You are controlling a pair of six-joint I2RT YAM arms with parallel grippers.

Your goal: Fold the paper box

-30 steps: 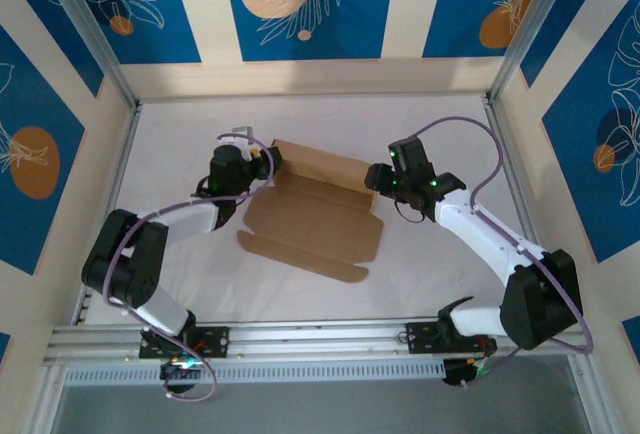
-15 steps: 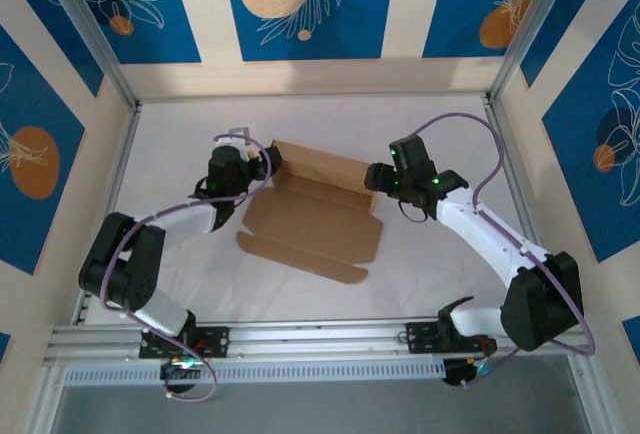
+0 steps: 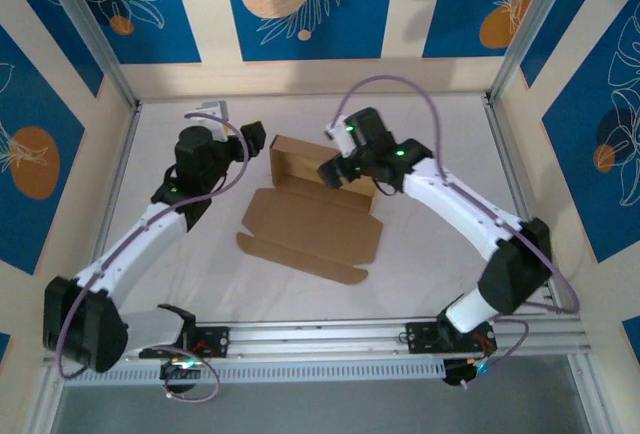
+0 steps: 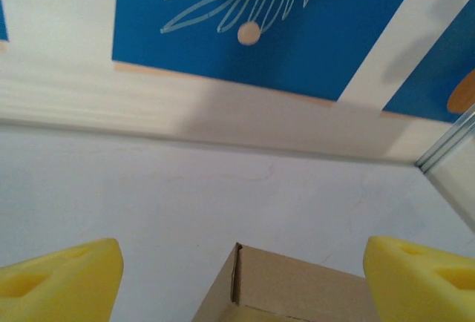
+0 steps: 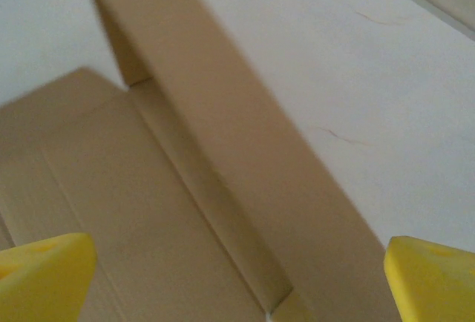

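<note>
The paper box [image 3: 312, 216] is plain brown cardboard lying mid-table. Its far part stands up as a shallow tray with raised walls [image 3: 300, 157], and its lid panel lies flat toward me. My left gripper [image 3: 251, 137] hovers just left of the tray's far-left corner, open and holding nothing. In the left wrist view that box corner [image 4: 297, 292] shows low between the yellow fingertips [image 4: 63, 281]. My right gripper [image 3: 336, 170] hangs over the tray's right half, open and empty. The right wrist view looks down on the long back wall [image 5: 223, 136] and the tray floor [image 5: 96, 188].
White tabletop [image 3: 430, 134] surrounds the box, with room at the far side and on the right. Aluminium frame posts [image 3: 505, 149] and patterned blue walls close in the table. The arm bases sit on the near rail [image 3: 320, 336].
Both grippers have let go of the box's ends and opened wide. The left arm has drawn back to the left and risen. The right arm has swung left over the tray.
</note>
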